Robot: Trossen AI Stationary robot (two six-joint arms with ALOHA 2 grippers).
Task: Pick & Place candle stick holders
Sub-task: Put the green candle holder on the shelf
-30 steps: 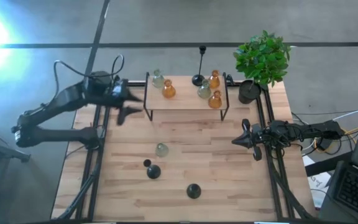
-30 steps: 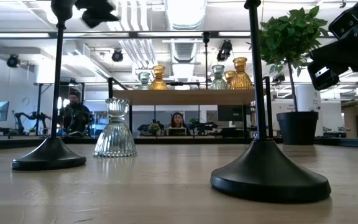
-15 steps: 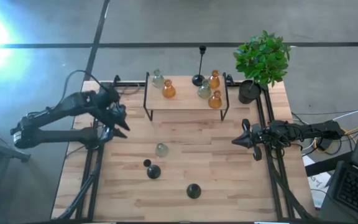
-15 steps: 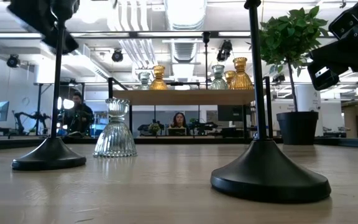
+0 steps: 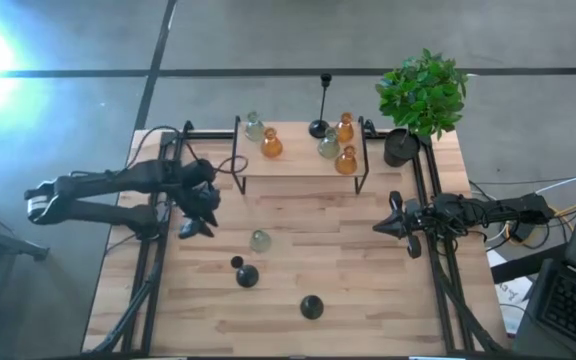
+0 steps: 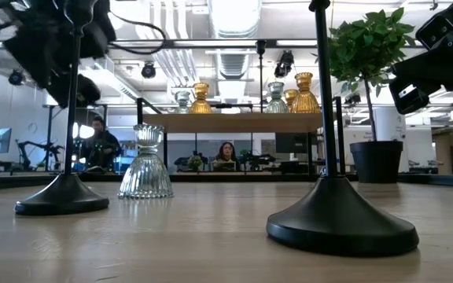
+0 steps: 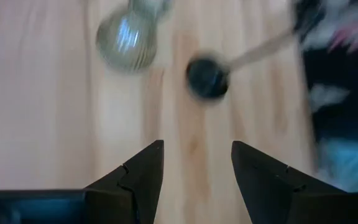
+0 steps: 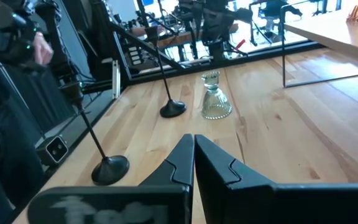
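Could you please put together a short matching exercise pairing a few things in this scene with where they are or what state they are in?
Things:
1. left hand
2. right hand
3. amber holders
4. clear glass holder

Places or states:
A. standing on the wooden shelf
B. shut, waiting at the table's right side
C. open and empty, above the table near the clear holder
D. alone on the tabletop, in front of the shelf

Pairs: 1-C, 2-B, 3-A, 4-D
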